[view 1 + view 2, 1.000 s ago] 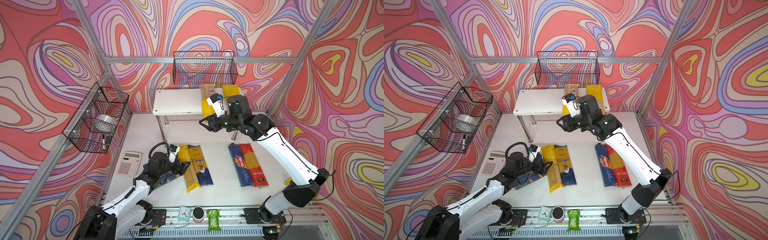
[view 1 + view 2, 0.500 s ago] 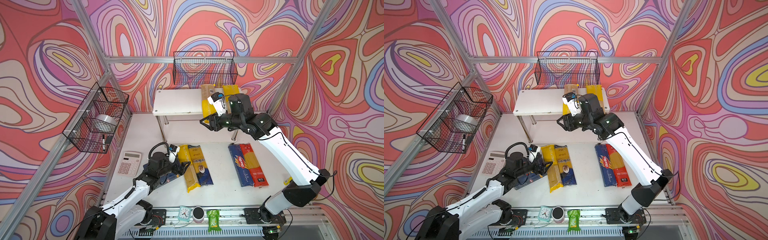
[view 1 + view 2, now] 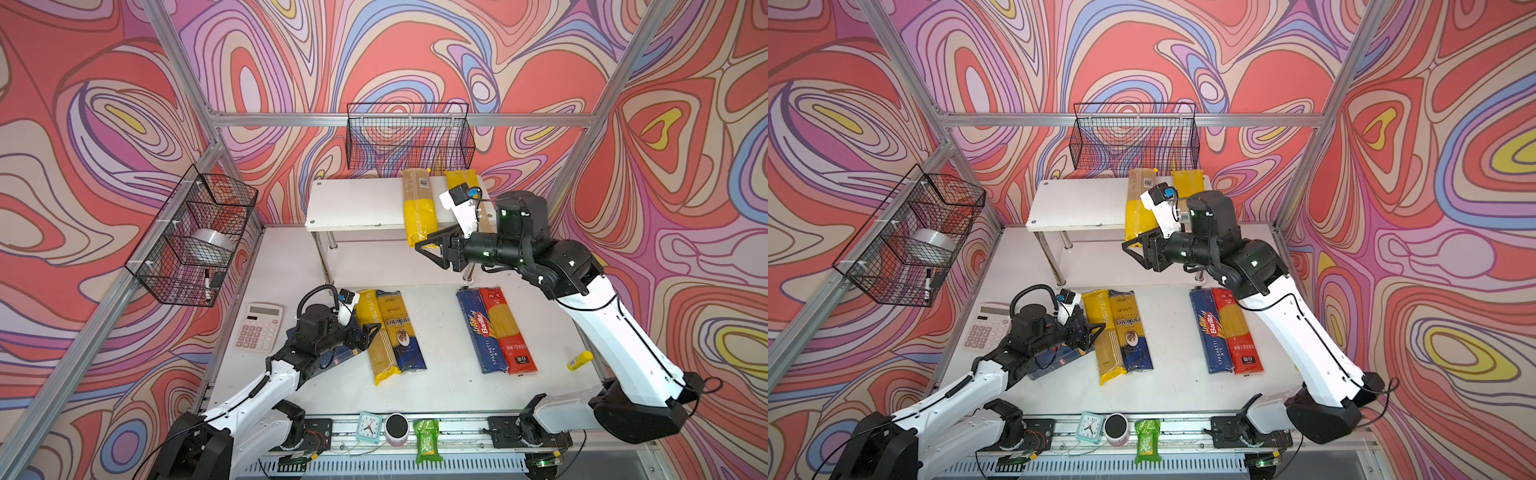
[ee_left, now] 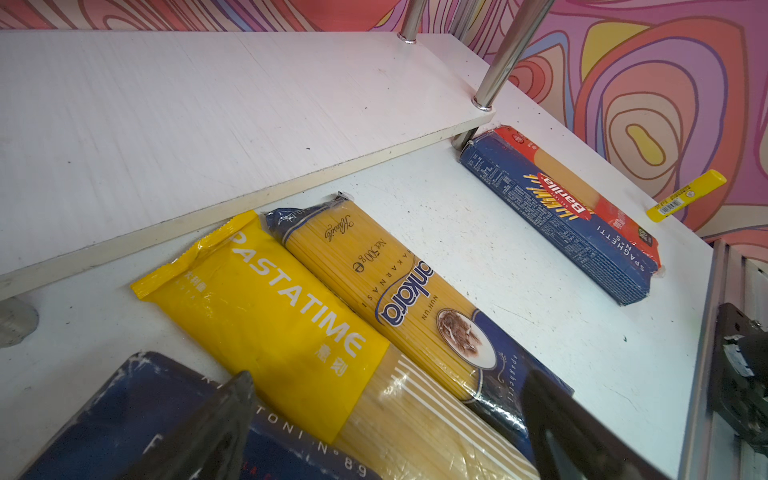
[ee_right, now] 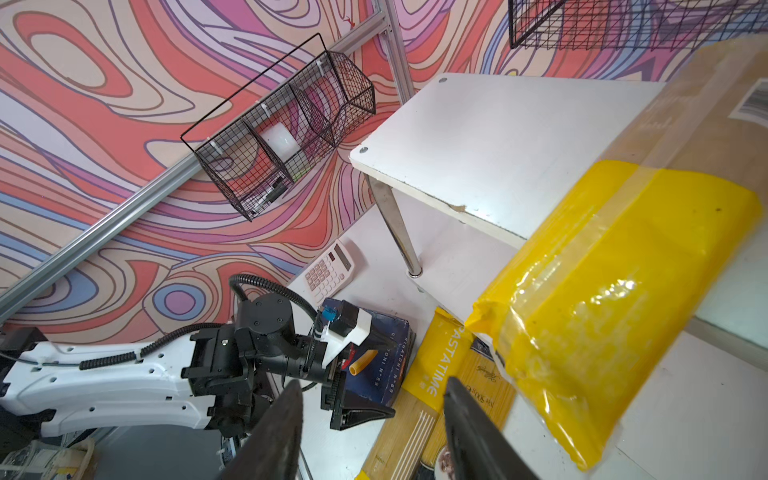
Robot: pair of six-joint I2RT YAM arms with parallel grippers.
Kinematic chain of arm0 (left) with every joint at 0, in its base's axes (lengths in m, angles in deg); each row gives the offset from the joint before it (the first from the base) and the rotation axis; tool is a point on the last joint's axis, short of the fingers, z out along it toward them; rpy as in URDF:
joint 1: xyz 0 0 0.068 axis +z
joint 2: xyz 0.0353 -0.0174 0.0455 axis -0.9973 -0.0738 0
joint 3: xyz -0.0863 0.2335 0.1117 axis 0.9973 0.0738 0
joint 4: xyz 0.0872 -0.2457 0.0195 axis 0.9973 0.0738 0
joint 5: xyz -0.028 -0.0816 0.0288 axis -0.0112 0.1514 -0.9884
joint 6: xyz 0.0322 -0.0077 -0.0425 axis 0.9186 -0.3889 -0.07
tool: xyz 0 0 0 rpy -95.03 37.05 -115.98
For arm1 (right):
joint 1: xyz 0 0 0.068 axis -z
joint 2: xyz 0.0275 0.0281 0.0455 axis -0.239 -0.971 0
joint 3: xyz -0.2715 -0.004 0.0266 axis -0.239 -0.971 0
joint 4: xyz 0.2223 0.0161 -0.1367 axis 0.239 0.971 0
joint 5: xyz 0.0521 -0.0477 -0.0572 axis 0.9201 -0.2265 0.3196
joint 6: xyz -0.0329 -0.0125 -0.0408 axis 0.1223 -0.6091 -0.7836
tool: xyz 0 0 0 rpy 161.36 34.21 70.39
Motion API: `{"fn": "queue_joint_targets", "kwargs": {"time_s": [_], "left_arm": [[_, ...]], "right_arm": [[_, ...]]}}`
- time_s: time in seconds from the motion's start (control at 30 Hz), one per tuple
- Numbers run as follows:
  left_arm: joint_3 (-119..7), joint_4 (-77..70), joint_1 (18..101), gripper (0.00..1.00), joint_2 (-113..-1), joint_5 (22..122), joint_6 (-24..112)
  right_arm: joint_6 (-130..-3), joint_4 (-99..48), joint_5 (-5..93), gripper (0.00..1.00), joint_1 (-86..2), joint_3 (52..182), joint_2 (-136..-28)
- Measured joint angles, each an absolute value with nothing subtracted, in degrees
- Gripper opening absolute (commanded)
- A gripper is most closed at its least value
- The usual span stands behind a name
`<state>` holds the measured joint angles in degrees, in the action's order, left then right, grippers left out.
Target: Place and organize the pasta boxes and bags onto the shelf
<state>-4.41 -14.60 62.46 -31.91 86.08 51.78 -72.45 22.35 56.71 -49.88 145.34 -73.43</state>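
Step in hand: probably seating the yellow-and-clear bag [image 3: 419, 208] fully on the shelf [image 3: 353, 203]. In both top views it lies lengthwise on the top board, upper centre of frame, with its yellow end hanging past the front edge.
Right gripper [image 3: 419, 248]: fingers spread with nothing between them, just beside that hanging end.
Left gripper [image 3: 372, 334]: lower left of centre, fingers spread above the rigatoni box [image 5: 382, 357] and the Pastatime bag [image 3: 376, 345], gripping neither.
Doing it well: meet the bag's end squarely and push along its length toward the back wall. A sideways nudge would skew it toward the second bag [image 3: 457, 180] at the board's right end. The film looks soft, so a slow push should keep it from crumpling.
Edges: the front edge is the risk, since the overhanging end could tip the bag off. The wire basket [image 3: 409, 137] hangs just above the board's back.
Open room: the top board's left half is bare, and so is the lower board [image 4: 208, 104]. On the bench [image 3: 440, 374] the spaghetti box [image 3: 482, 332] and red bag [image 3: 505, 332] lie side by side, right of centre.
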Motion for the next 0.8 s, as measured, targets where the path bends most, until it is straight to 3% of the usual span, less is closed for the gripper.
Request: {"fn": "queue_joint_targets", "kwargs": {"time_s": [0.57, 0.8], "left_arm": [[-4.3, -14.6, 62.5, 1.0, -31.2, 85.9, 51.8], [-4.1, -14.6, 62.5, 1.0, -31.4, 85.9, 51.8]], "right_arm": [[-66.1, 29.7, 39.4, 0.58, -49.9, 120.1, -58.6], [-56.5, 28.6, 29.0, 0.67, -49.9, 105.6, -56.0]]}}
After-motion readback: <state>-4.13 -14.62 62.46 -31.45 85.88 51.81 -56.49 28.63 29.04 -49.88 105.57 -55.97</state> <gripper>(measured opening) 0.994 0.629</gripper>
